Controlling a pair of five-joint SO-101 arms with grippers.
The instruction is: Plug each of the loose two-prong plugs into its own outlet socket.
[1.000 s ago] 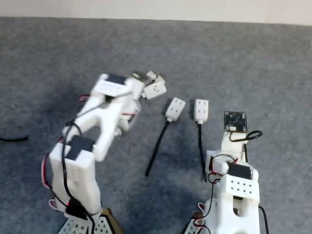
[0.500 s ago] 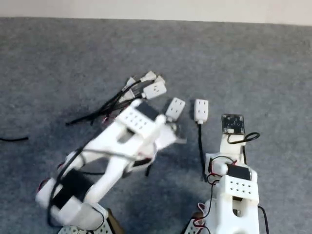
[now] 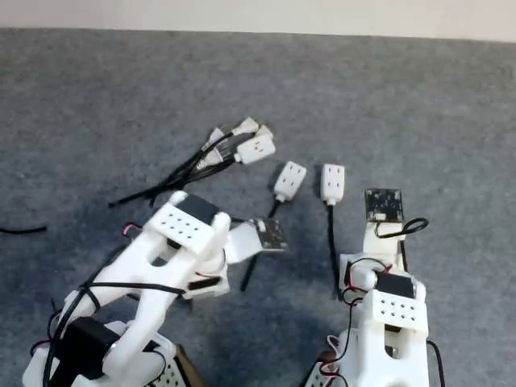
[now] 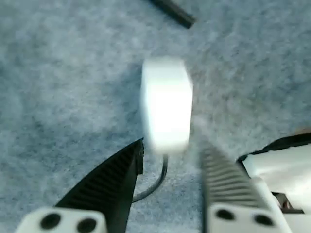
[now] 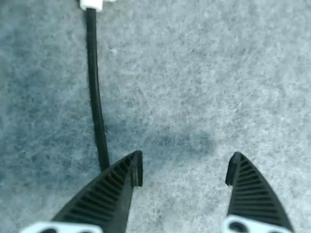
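Two white outlet sockets [image 3: 289, 181] [image 3: 332, 181] lie mid-table, each on a black cable. At the back left is a bunch of white two-prong plugs [image 3: 246, 127] with black cords, and a third socket [image 3: 256, 149] beside them. My left arm [image 3: 185, 234] stands near the front left, its wrist by the left socket's cable. My left gripper [image 4: 172, 148] is open, and a blurred white socket block [image 4: 166, 104] sits just past its fingertips. My right gripper [image 5: 186, 158] is open over bare carpet, beside a black cable [image 5: 95, 97].
Grey carpet [image 3: 419, 105] covers the whole table, with open room at the back and right. A stray black cord end [image 3: 22, 230] lies at the far left edge. Another black cable [image 4: 170, 12] crosses beyond the block in the left wrist view.
My left arm has swung away from the plug bunch, toward the front, uncovering the plugs. Its wrist now sits by the left socket's cable. The right arm has barely moved.
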